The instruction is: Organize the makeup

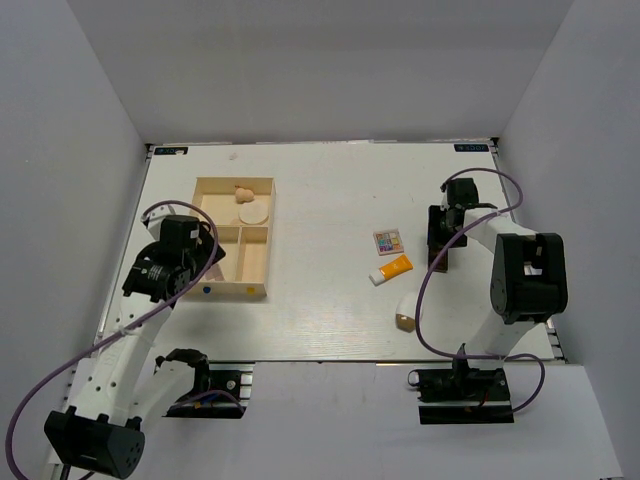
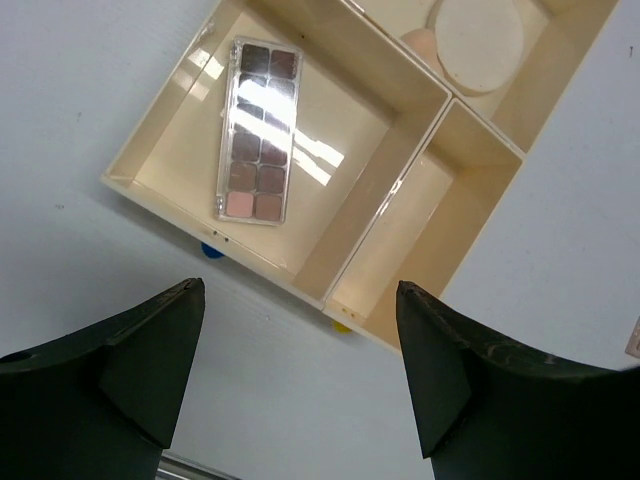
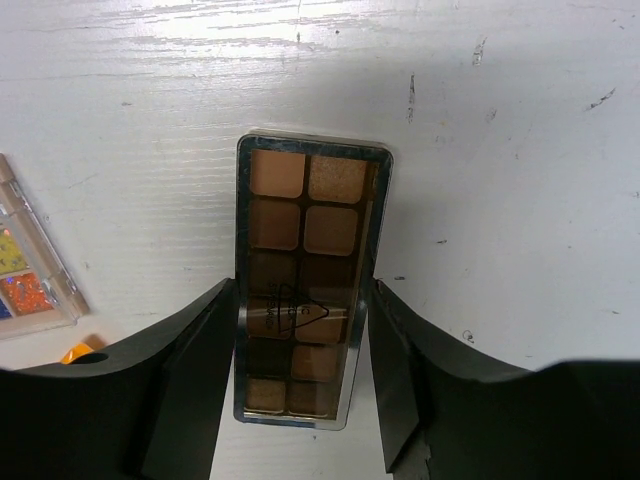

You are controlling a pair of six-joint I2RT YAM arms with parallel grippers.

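Right wrist: brown palette (image 3: 305, 200) gripped lengthwise in claw (image 3: 302, 300).

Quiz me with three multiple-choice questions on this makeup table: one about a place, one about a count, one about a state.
1. Where does the orange tube lie?
A) on the table beside the multicolour palette
B) on a shelf
C) under a cloth
2. How many brown palettes lie in the wooden box?
A) none
B) one
C) three
3. The left gripper is:
A) shut on a sponge
B) shut on a brush
C) open, empty

Answers: A, the top view shows them side by side; B, the left wrist view shows a single one inside; C, its fingers stand apart with nothing between.
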